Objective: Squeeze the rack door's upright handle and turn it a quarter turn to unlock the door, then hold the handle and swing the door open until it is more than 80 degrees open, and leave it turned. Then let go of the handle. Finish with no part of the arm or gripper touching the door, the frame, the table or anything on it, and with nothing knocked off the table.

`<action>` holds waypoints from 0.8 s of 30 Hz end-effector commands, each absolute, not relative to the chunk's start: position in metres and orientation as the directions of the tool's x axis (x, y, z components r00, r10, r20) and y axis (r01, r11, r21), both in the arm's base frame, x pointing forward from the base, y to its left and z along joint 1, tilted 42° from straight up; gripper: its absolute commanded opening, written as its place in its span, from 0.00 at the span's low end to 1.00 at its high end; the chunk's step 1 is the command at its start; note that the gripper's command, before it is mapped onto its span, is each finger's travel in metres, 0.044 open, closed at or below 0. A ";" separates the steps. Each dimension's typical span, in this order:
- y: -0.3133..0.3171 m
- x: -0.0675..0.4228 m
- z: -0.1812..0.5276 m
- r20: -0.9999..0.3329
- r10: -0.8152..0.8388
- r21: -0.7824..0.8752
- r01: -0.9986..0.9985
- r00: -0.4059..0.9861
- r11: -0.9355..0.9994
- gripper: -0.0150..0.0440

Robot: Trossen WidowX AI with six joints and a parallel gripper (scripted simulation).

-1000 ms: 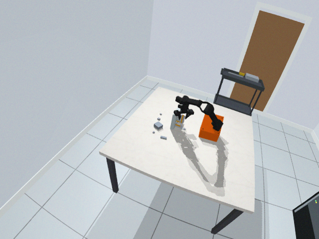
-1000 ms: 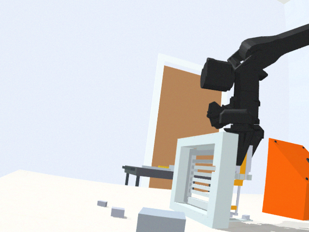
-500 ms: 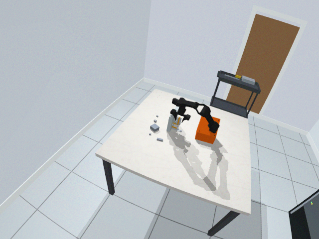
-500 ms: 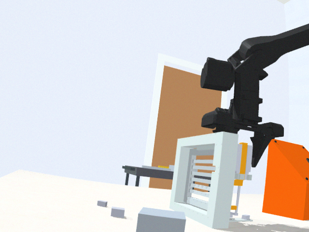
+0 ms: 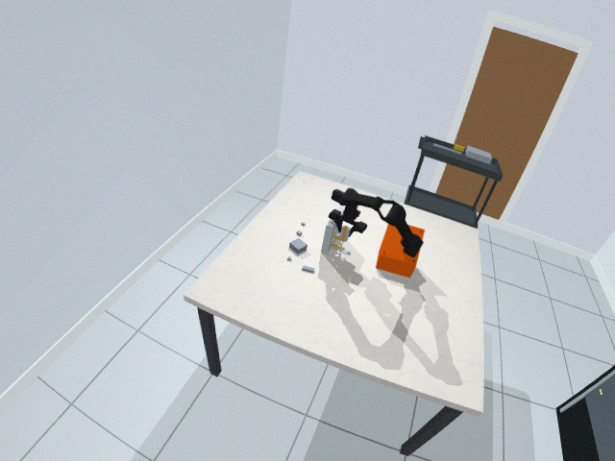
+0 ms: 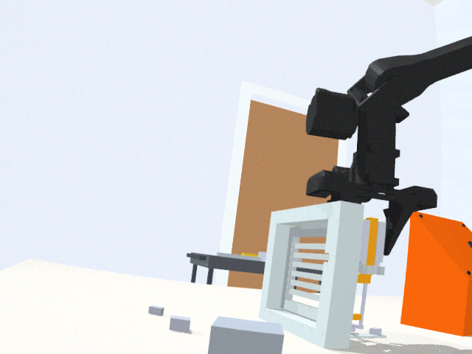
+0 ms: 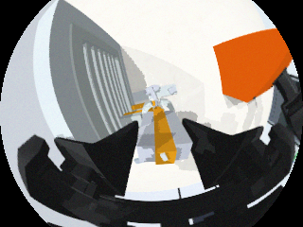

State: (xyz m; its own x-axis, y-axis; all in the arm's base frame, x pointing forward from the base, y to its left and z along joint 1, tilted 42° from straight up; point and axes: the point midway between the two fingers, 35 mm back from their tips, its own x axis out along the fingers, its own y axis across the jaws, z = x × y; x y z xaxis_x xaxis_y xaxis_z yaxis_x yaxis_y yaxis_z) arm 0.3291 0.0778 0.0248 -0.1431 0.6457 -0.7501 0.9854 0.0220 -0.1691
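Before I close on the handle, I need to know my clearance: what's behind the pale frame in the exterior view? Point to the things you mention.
The grey handle (image 6: 372,243) (image 7: 164,130) with its orange strip and an orange block (image 6: 434,274) show past its edge. The frame hides one gripper finger's tip.

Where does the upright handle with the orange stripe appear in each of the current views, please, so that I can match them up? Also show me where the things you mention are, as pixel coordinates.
Top: the handle (image 5: 344,232) (image 6: 372,242) (image 7: 163,132) is near the picture's middle, just right of the pale frame.
Exterior: right of centre, between the frame and the orange box.
Wrist: just below centre, between the two black fingers.
Shared landmark: the orange box (image 5: 396,262) (image 6: 434,278) (image 7: 248,63), right of the handle in all three.
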 end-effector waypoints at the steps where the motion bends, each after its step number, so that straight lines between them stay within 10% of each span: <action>1: 0.077 0.329 0.025 -0.752 0.644 -0.171 0.985 -0.142 0.018 0.65; 24: 0.077 0.329 0.025 -0.752 0.644 -0.171 0.985 -0.142 0.018 0.39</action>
State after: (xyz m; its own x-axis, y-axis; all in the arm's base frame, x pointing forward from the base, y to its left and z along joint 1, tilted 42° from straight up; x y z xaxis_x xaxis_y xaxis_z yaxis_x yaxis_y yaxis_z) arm 0.3294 0.0777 0.0247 -0.1420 0.6454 -0.7505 0.9853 0.0194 -0.1698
